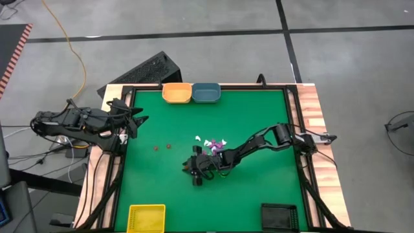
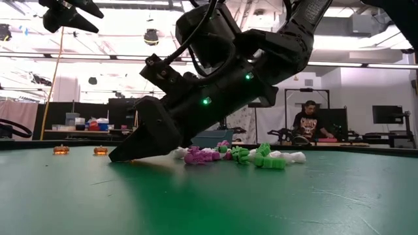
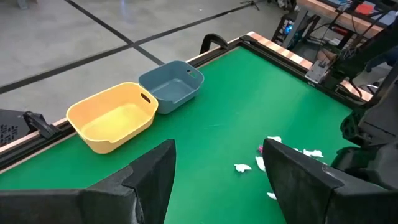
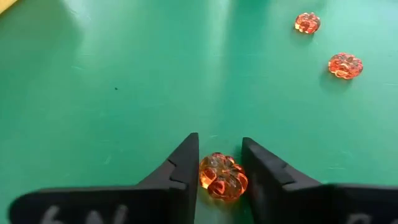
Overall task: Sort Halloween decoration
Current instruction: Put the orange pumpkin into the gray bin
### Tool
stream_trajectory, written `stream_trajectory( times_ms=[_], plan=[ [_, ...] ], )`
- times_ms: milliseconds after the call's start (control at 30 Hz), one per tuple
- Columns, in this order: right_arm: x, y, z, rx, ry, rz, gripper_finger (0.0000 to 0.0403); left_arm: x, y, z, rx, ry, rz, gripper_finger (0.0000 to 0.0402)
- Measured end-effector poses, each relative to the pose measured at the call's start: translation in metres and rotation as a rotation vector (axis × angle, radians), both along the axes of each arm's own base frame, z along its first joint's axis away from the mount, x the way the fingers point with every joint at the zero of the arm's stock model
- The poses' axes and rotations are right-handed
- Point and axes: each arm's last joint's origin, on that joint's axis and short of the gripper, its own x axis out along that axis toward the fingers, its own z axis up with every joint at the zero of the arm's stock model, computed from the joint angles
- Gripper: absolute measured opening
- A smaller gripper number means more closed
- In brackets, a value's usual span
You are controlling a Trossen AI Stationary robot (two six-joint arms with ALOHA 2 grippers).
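Orange pumpkin trinket sits between the low-tilted right end effector's fingers.

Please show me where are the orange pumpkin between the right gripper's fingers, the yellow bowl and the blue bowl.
orange pumpkin (image 4: pixel 223 177), right wrist view, middle of its ribbed top.
yellow bowl (image 3: pixel 93 137), left wrist view, its near outer wall.
blue bowl (image 3: pixel 184 94), left wrist view, its outer side wall.
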Motion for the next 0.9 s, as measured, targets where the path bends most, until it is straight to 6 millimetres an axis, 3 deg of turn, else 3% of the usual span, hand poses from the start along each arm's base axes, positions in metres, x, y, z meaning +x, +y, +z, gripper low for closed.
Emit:
stream_trajectory(
  times_ms=[167,433,700,900],
  plan=[
    [0.000,0.000,0.000,0.004,0.002,-0.007,0.0077,0.000,0.000,0.000,-0.001,-0.001,0.000,0.0231],
    [0.003,0.001,0.004,0.108,-0.040,-0.058,0.0076,0.000,0.000,0.000,-0.001,-0.001,0.000,0.0231],
    [0.020,0.000,0.027,0.125,-0.096,-0.059,0.0076,0.000,0.000,0.000,-0.001,-0.001,0.000,0.0231],
    [0.025,-0.026,0.058,0.123,-0.162,-0.105,0.0076,0.000,0.000,0.000,-0.002,-0.005,0.001,0.0231]
  ],
)
